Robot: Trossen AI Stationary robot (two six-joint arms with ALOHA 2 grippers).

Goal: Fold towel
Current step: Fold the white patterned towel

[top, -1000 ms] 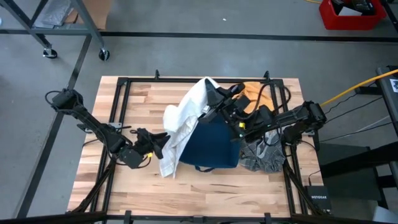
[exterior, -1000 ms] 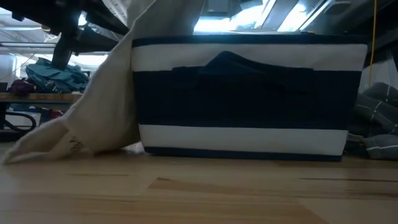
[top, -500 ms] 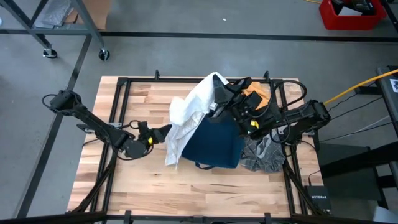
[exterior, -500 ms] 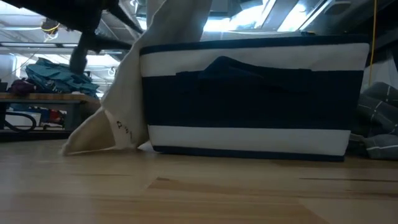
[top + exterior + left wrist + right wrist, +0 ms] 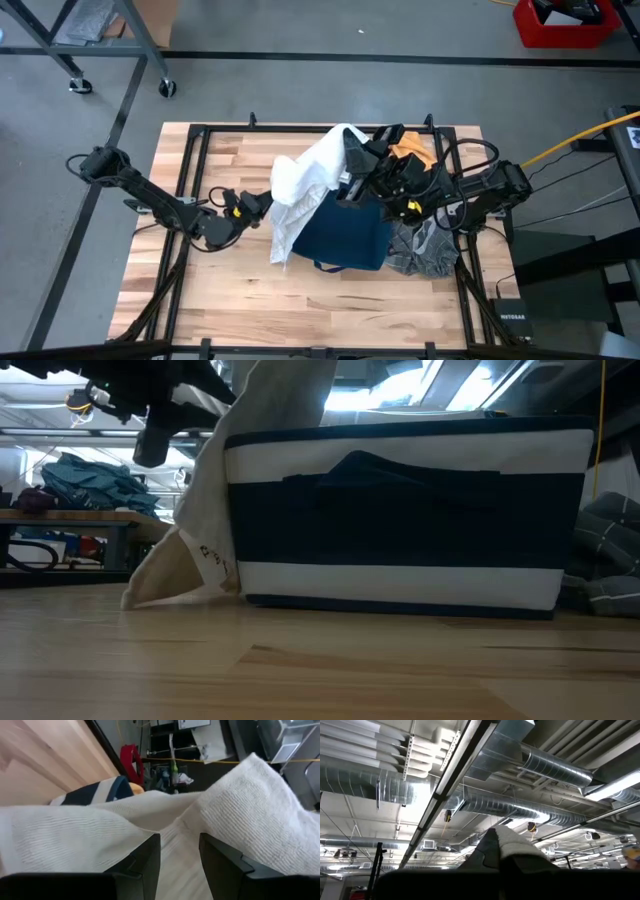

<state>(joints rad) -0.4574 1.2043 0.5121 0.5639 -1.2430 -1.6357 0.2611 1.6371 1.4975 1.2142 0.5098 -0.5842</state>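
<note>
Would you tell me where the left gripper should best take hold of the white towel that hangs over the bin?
Probably the loose lower edge of the white towel, approached from the left gripper side. It hangs free beside the striped bin; the top is held by the right gripper.

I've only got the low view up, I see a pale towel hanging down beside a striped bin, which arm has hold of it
Observer: From above, the right claw holds the white towel up over the navy bin, at its far edge.
Operator: And the left arm?
Observer: The left claw is at the towel's left side; its wrist view shows its fingers apart, with the cloth right in front of them.
Operator: Anything else near the bin?
Observer: An orange cloth lies behind it, and grey plaid fabric is heaped on its right.
</note>
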